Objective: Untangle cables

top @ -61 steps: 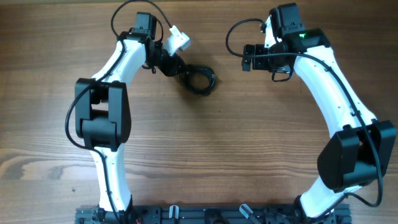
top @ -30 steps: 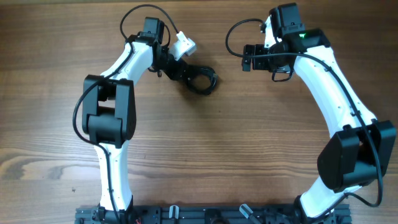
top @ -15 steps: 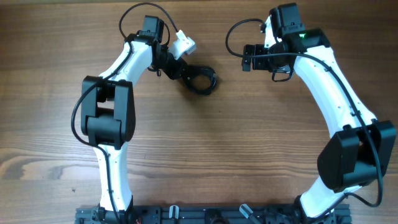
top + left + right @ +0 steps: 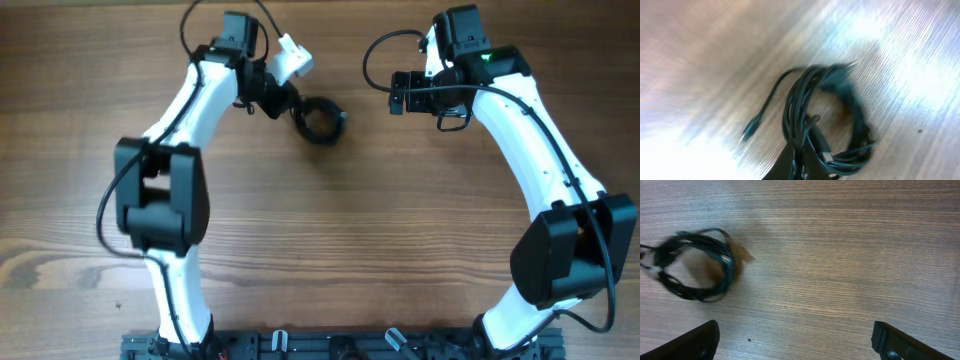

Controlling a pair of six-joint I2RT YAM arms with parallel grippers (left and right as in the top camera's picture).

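Observation:
The cables (image 4: 321, 121) are a small dark coil of thin black cords being lifted off the wooden table, at the back centre. In the left wrist view the cables (image 4: 840, 95) are blurred, with one loose plug end trailing to the left. My left gripper (image 4: 288, 106) sits at the coil's left edge; its dark fingers (image 4: 802, 167) are closed together on a few strands. My right gripper (image 4: 399, 92) is open and empty, to the right of the coil and apart from it. In the right wrist view its fingers (image 4: 800, 340) are wide apart, with the cables (image 4: 695, 266) at upper left.
A white connector block (image 4: 292, 56) on the left wrist's own wiring sticks out above the coil. The table (image 4: 330, 230) is bare wood. The arm bases stand at the front edge.
My left arm has swung back and to the left, and the coil has shifted slightly toward the back and drawn tighter. The right arm has not moved.

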